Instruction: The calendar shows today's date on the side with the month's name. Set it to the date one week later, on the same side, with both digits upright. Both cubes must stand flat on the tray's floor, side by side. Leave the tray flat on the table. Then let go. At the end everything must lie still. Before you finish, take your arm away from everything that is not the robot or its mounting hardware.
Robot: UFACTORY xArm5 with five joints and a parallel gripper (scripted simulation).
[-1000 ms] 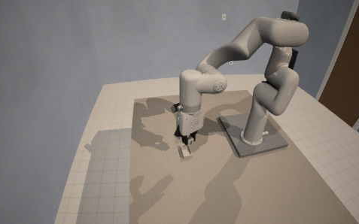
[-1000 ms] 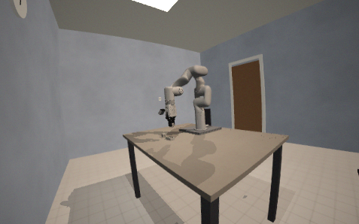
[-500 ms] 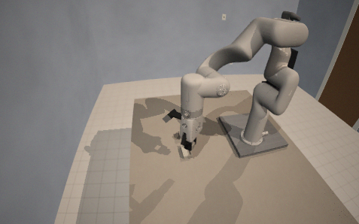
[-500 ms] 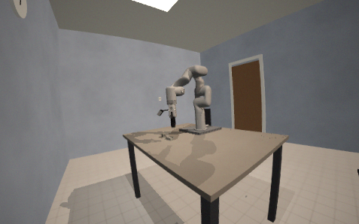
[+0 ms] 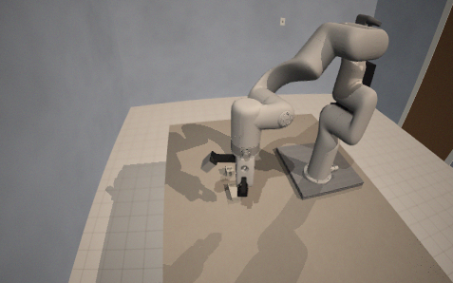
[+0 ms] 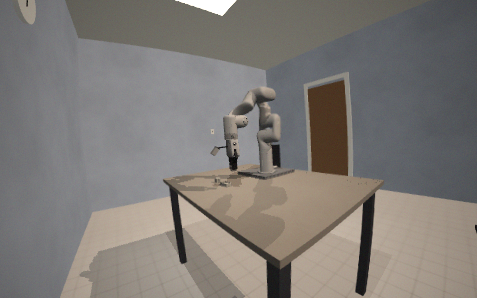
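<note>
While upright, cube in gripper.

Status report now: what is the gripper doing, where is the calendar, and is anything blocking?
Gripper shut on a cube, low over the table. Calendar tray flat on the table, digits too small to read. Nothing seen blocking.

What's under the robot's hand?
The gripper is shut on something small, likely a calendar cube, but the fingers cover it. Below lies the table, with small pale calendar pieces nearby, too tiny to read.
</note>
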